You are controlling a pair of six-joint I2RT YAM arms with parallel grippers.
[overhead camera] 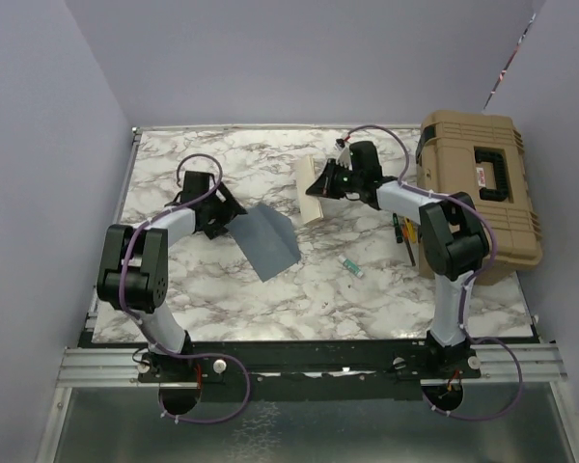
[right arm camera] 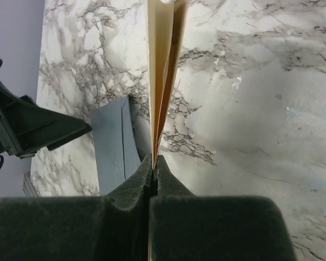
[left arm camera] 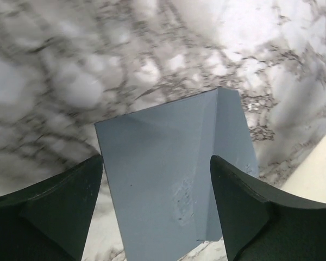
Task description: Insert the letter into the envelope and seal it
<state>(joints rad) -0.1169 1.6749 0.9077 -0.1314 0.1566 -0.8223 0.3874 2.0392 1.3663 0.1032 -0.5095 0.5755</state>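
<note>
The slate blue-grey envelope [overhead camera: 270, 239] lies on the marble table left of centre, with a crease running along it. My left gripper [overhead camera: 232, 214] is open at its left edge. In the left wrist view the envelope [left arm camera: 168, 179] lies between and beyond the two spread fingers, and the gripper [left arm camera: 156, 161] holds nothing. My right gripper [overhead camera: 321, 183] is shut on the tan letter [overhead camera: 310, 193] and holds it on edge above the table, right of the envelope. In the right wrist view the gripper [right arm camera: 153, 161] pinches the letter [right arm camera: 162, 65], seen edge-on and folded. The envelope [right arm camera: 117, 141] lies to its left.
A tan toolbox [overhead camera: 482, 188] with a black handle stands at the right edge of the table. Small tools [overhead camera: 403, 236] lie beside it, and a small teal object [overhead camera: 353, 269] lies on the marble table [overhead camera: 174, 289]. Purple walls enclose the table on the left, back and right.
</note>
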